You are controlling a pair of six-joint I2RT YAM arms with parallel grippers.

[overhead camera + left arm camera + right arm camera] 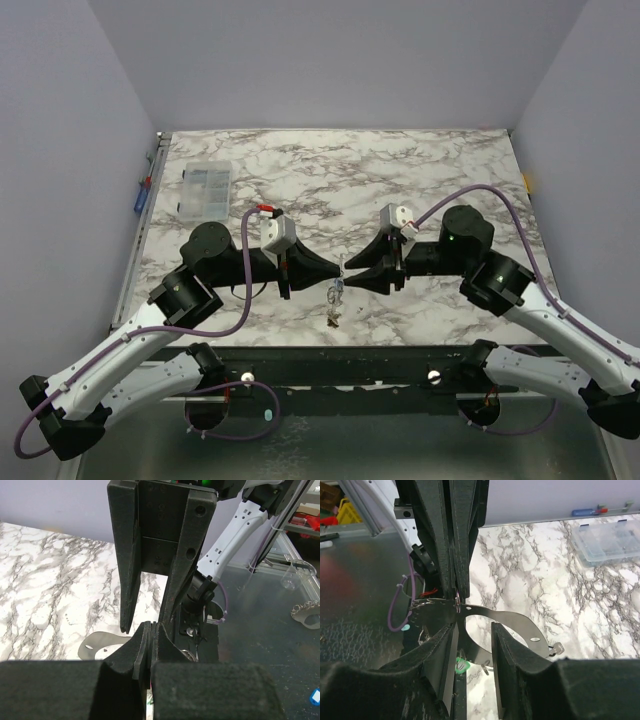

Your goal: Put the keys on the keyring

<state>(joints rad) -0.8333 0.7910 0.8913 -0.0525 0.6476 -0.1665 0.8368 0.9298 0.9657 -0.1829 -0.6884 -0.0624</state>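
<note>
The keyring (512, 618) is a flat silvery loop held off the table between the two grippers; it also shows as the keyring (97, 642) in the left wrist view. My left gripper (335, 272) is shut on its edge, and the pinch shows at the left gripper (456, 589). My right gripper (472, 630) faces it, open, with the loop's lower band just beyond its fingertips. A green-headed key (462, 666) hangs under the loop, and a silver key (558, 649) sits at its far end. Small keys (333, 300) dangle below the meeting point.
A clear compartment box (203, 188) sits at the table's back left. A blue and red tool (143, 190) lies on the left rail. The table's front edge (340, 345) is just below the grippers.
</note>
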